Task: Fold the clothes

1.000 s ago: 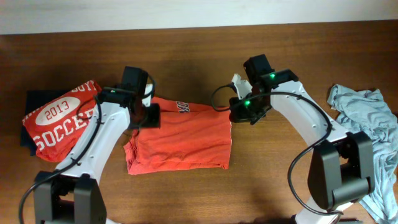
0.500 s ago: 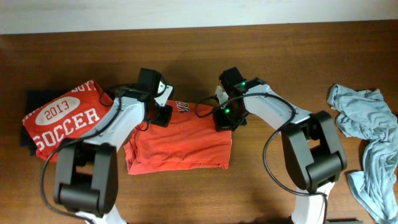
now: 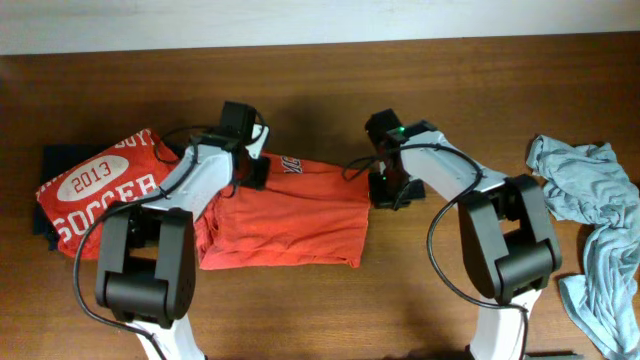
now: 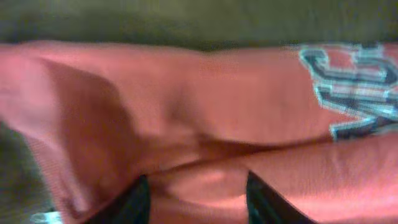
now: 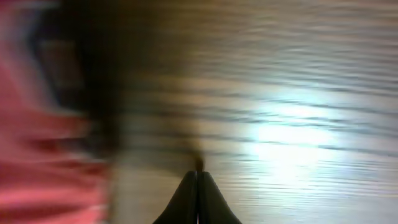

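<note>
left gripper [image 4: 196,193], two orange-red shirts [image 3: 285,220] [image 3: 95,200]

Orange-red shirt [image 3: 290,225] folded, centre; SOCCER shirt [image 3: 95,195] folded left; grey-blue shirt [image 3: 590,200] crumpled right.

Motion blur smears the orange-red shirt [image 5: 43,162] in the right wrist view; the navy shirt [image 3: 55,157] lies mostly hidden under the SOCCER shirt [image 3: 100,195].

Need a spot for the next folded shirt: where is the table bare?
Bare: the far strip of the brown wooden table, and the patch between the right arm and the crumpled pale grey-blue T-shirt. Crowded: the spread orange-red cotton T-shirt mid-table, the folded SOCCER shirt left.
</note>
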Controlling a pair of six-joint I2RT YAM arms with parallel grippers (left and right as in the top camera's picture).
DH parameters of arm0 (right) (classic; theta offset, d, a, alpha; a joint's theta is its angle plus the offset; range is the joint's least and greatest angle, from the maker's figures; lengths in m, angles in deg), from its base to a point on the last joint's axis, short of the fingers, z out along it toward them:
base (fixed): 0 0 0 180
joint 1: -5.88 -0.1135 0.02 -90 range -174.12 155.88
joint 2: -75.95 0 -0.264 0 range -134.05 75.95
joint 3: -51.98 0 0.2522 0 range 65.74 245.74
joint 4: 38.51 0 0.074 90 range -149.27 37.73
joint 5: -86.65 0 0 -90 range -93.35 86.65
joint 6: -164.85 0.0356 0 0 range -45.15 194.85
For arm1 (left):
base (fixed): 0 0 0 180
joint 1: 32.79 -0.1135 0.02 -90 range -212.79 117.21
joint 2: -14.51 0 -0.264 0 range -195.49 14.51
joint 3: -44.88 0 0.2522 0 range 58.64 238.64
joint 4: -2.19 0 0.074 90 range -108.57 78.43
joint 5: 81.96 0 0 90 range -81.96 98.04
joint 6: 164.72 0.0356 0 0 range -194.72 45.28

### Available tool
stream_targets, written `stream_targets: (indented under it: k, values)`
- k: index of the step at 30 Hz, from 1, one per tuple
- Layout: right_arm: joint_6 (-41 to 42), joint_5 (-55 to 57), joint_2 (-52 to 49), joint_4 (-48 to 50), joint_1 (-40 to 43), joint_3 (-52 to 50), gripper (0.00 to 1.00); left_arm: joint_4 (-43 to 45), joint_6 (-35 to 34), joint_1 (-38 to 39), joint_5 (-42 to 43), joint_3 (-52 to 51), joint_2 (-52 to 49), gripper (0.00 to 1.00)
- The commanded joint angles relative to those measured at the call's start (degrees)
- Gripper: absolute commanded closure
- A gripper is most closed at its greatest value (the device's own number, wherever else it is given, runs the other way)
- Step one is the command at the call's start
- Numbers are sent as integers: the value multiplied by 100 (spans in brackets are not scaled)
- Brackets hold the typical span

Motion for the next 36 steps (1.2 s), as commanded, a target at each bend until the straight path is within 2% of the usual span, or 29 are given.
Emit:
stream_targets:
  k: [1, 3, 5, 6, 8, 10, 12, 17, 21, 25, 28, 30, 36]
  values:
    - [17, 435, -92, -160, 334, -11, 96, -319, -68, 42, -98, 745, -35, 42]
    - [-205, 9, -81, -389, 601, 61, 96, -776, -66, 98, -103, 1266, -35, 37]
    - [-944, -1067, -81, -533, 837, 131, 92, -1163, -66, 114, -101, 1709, -33, 35]
    - [-1252, -1624, -81, -584, 925, 138, 85, -1362, -66, 114, -101, 1937, -33, 34]
    - [-1766, -2806, -83, -673, 1086, 136, 62, -1733, -66, 114, -103, 2387, -33, 34]
    - [-1851, -3447, -83, -688, 1152, 125, 48, -2092, -66, 114, -103, 2857, -33, 33]
    - [-1735, -3681, -85, -660, 1130, 118, 41, -2393, -66, 114, -103, 3307, -33, 33]
    - [-748, -3700, -94, -66, 778, -192, 41, -3095, -66, 114, -103, 4492, -31, 32]
    - [940, -3770, -96, 898, 240, -942, 47, -3547, -63, 114, -122, 5165, -31, 32]
    - [2192, -4518, -96, 2197, -153, -1720, 52, -3735, -46, 111, -122, 5331, -31, 32]
    - [2544, -5042, -96, 3539, -385, -2144, 52, -3781, -46, 111, -122, 5331, -31, 32]
    - [2588, -5049, -94, 3827, -448, -2199, 53, -3816, -44, 111, -122, 5331, -31, 32]
    - [2490, -5029, -92, 3753, -164, -2199, 84, -3891, 42, 114, -192, 5331, -31, 32]
